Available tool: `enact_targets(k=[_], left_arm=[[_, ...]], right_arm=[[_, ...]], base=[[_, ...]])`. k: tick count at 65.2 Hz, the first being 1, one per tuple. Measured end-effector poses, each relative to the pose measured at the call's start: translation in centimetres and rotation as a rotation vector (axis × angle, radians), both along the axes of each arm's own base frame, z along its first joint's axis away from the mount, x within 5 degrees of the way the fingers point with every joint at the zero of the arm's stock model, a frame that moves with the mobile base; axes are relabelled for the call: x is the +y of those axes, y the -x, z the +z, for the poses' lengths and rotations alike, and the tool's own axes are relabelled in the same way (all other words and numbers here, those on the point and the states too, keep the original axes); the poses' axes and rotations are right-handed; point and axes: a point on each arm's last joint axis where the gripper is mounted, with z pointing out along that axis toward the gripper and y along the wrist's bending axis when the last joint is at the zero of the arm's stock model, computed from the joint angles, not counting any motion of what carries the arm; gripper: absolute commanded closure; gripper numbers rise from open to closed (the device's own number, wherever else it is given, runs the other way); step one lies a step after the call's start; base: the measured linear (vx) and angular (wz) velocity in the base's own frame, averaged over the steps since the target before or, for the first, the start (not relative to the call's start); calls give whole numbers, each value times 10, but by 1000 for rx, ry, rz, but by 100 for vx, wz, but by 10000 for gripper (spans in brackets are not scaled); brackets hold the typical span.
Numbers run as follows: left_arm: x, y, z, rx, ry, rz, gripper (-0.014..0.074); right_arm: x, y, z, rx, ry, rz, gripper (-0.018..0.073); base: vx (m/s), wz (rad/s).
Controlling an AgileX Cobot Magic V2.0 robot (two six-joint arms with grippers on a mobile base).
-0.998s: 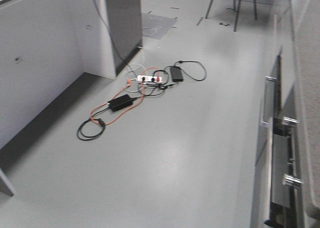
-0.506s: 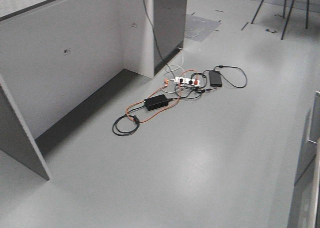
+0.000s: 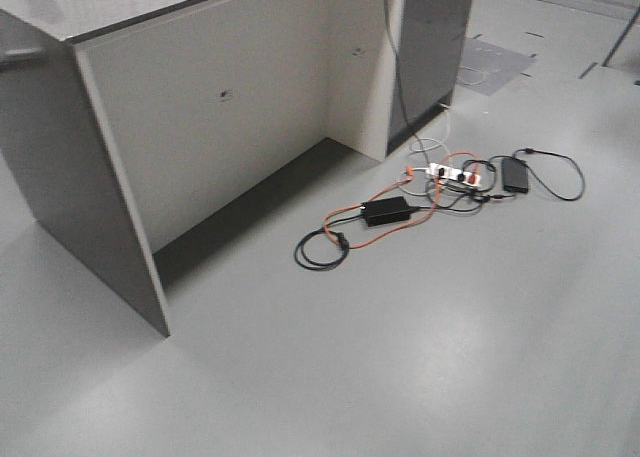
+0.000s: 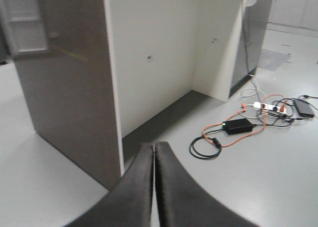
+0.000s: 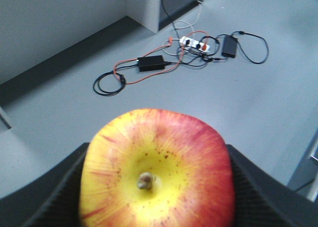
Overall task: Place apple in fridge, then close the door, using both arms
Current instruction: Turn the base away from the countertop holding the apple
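- The pale grey floor (image 3: 420,357) is smooth and faintly glossy.
- A grey counter cabinet (image 3: 220,107) stands on it at the left, with a dark recess along its base.
- A black power brick (image 3: 385,212) lies near the cabinet's far corner, with an orange cable (image 3: 375,239) looping round it.
- A coiled black cable (image 3: 320,249) lies just beside the brick.
- Further back, a white power strip (image 3: 453,172) sits in tangled leads, with a second black adapter (image 3: 515,174) next to it.
- A flat grey sheet (image 3: 497,61) lies in the distance.
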Motion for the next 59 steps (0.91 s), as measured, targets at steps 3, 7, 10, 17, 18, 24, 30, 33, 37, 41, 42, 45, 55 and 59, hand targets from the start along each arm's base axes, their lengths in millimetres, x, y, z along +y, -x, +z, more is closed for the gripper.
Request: enact_targets(k=[3, 7, 10, 17, 18, 24, 30, 33, 37, 41, 42, 45, 55, 59], left_arm=[[0, 0, 0, 0, 0, 0, 602], [0, 0, 0, 0, 0, 0, 602], [0, 0, 0, 0, 0, 0, 602], [0, 0, 0, 0, 0, 0, 602], [0, 0, 0, 0, 0, 0, 602], [0, 0, 0, 0, 0, 0, 602], [0, 0, 0, 0, 0, 0, 602], [0, 0, 0, 0, 0, 0, 602], [0, 0, 0, 0, 0, 0, 602], [0, 0, 0, 0, 0, 0, 602], [0, 0, 0, 0, 0, 0, 602], [0, 0, 0, 0, 0, 0, 602], [0, 0, 0, 0, 0, 0, 602], [0, 0, 0, 0, 0, 0, 602]], right_arm=[[0, 0, 0, 0, 0, 0, 344], [0, 0, 0, 0, 0, 0, 344], [0, 0, 0, 0, 0, 0, 344], [0, 0, 0, 0, 0, 0, 344], [0, 0, 0, 0, 0, 0, 344], [0, 0, 0, 0, 0, 0, 344], [0, 0, 0, 0, 0, 0, 344], [0, 0, 0, 0, 0, 0, 344], [0, 0, 0, 0, 0, 0, 344], [0, 0, 0, 0, 0, 0, 344], [0, 0, 0, 0, 0, 0, 344], [0, 0, 0, 0, 0, 0, 344], [0, 0, 0, 0, 0, 0, 344], [0, 0, 0, 0, 0, 0, 344]], base=[[-1, 32], [-2, 30], [-2, 27], [-2, 24], [-2, 22], [-2, 20], [-2, 19], [-2, 21], [-3, 24], [-3, 27], [-4, 31], [-4, 32], [-6, 38], [-7, 41]])
